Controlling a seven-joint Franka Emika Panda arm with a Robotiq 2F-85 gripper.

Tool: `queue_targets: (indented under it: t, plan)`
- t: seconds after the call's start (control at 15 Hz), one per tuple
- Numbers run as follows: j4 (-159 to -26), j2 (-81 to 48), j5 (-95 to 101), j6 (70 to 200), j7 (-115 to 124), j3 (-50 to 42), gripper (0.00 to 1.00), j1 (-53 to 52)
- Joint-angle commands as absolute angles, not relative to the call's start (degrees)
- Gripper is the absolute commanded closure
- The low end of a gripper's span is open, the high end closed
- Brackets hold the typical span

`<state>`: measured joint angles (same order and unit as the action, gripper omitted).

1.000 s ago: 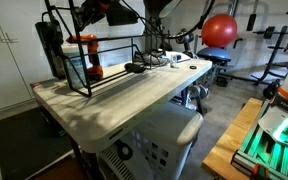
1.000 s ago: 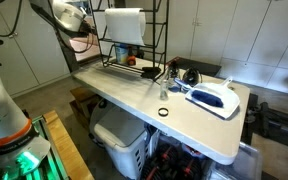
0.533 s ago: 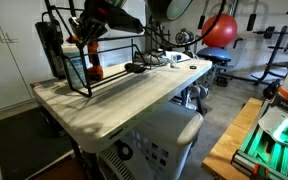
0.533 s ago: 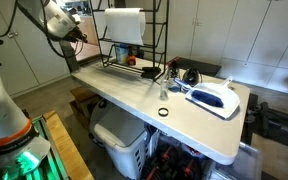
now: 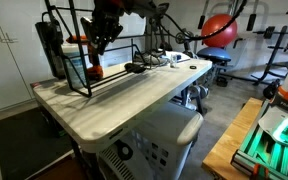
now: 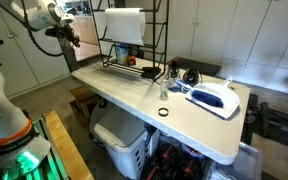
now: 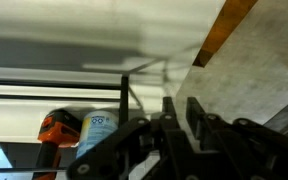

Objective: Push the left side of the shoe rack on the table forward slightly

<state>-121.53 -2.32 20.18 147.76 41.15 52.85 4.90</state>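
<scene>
Fingers (image 7: pixel 170 115) sit drawn together at the bottom of the wrist view, two dark prongs with only a thin slit between them, and nothing is gripped. In both exterior views they (image 6: pixel 72 38) hang tips-down from the arm at about the height of the shoe rack's upper rods (image 5: pixel 102 42).

Just beyond the fingers in the wrist view run the horizontal rods of the shoe rack (image 7: pixel 125 95), with one thin upright rod rising a little to the side of the tips. Below and to the side of the fingers, behind those rods, stand an orange object (image 7: pixel 59 128) and a container with a blue label (image 7: pixel 99 126).

The shoe rack (image 6: pixel 165 35) stands at the far end of the counter (image 6: pixel 184 120), its tall end nearest the fingers and its low rails running away from them. In an exterior view a strip of open air shows between the fingers and the rack's nearest upright, and the fingers hang over the counter's top near its end. In an exterior view the fingers overlap the rack (image 5: pixel 87 88) in line of sight, so contact cannot be judged there.

A white roll (image 6: pixel 124 25) sits inside the rack, on the far side of that upright from the fingers. A black cylinder (image 5: pixel 50 45) stands beside the rack's tall end.
</scene>
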Motion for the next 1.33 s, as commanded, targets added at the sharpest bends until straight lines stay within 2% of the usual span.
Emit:
queue_targets:
  t: [0.0,0.4,0.73,1.27]
  plan:
    - [-119.4,3.2,4.7,137.4,26.0,46.4,0.47,-0.4]
    - [-121.0,18.1,-9.3,122.1,3.9,27.5,0.02,-8.0]
    - [-125.4,29.0,-7.0,114.0,-9.5,12.0,0.0,-10.3]
    - [-137.7,41.0,-9.4,112.6,-29.3,-8.2,0.0,-8.6]
